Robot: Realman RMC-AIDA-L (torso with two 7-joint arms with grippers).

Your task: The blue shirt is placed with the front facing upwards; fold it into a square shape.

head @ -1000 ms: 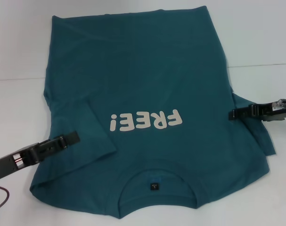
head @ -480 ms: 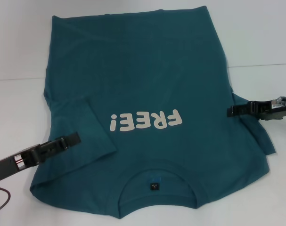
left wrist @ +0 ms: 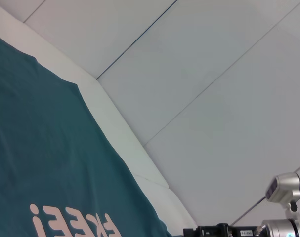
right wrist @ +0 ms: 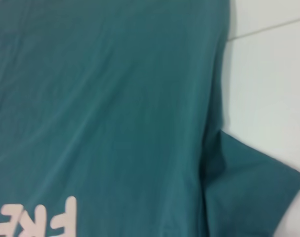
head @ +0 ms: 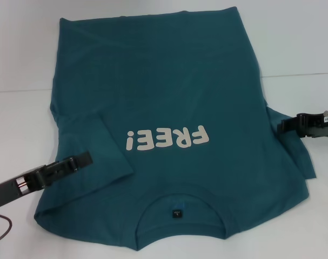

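Teal blue shirt [head: 169, 97], flat, print up

Place: lab or robot test bench, most likely
Surface: plain white table [head: 293, 48], bare and clean
Background: white panel wall [left wrist: 199, 98] with thin seams
Gear: cable [head: 1, 229] at table edge

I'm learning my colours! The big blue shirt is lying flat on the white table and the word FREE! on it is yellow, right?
Almost. The blue shirt does lie flat on the white table, but the head view shows the FREE! print is white, not yellow. The left gripper is over one sleeve and the right gripper is by the other.
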